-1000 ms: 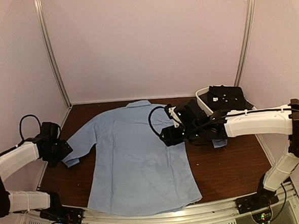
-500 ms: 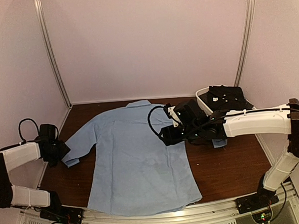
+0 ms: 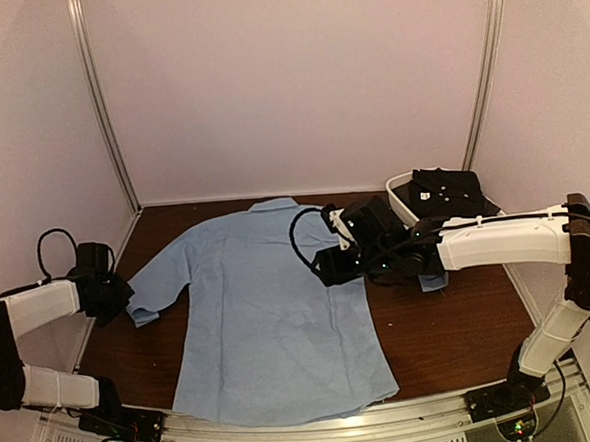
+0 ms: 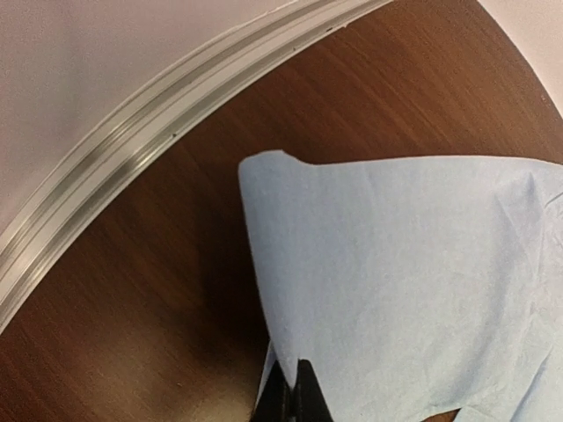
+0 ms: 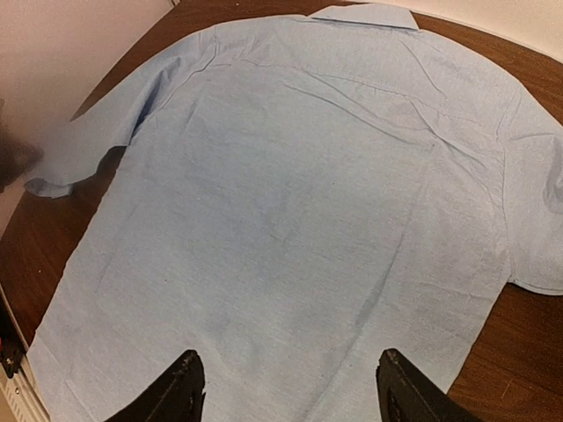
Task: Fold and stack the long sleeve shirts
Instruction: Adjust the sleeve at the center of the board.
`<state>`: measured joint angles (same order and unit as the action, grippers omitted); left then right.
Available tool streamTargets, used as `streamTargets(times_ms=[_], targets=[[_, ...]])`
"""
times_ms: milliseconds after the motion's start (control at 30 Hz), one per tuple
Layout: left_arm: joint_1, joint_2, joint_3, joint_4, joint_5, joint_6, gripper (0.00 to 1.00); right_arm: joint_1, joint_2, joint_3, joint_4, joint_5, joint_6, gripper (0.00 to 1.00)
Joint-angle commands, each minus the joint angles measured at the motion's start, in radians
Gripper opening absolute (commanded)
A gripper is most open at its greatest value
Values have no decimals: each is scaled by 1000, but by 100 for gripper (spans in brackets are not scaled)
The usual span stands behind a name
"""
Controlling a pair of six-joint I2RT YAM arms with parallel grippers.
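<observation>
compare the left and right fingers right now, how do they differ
The left gripper has its fingers shut, pinching the edge of the sleeve of the light blue shirt. The right gripper has its fingers wide apart and holds nothing. The left is at the sleeve's end; the right is over the shirt's body. Both have dark fingers and are at the same shirt.
</observation>
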<state>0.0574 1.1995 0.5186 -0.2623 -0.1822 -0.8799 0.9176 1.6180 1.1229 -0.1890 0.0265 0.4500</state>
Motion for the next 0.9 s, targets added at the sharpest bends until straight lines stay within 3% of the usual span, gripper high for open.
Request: streamTargets(times_ms=[0,133,267,667,800,867], targets=[[2,-52,63,38,32,76,0,-10,3,30,19,32,9,68],[-53,-61,148,11,38,149,0,-13,-3,12,34,32,23,68],[-217,-10,272,-40,1,214,0,-15,-5,3,50,32,31,68],[-707,346,606,-90,-14,297,0,-31,-29,3,40,85,49,68],[-804,507,689,-73,52,314,0,-39,-41,-4,38,93,59,68],[-834,570,729,-70,72,320,13,-40,-42,-4,30,97,62,68]])
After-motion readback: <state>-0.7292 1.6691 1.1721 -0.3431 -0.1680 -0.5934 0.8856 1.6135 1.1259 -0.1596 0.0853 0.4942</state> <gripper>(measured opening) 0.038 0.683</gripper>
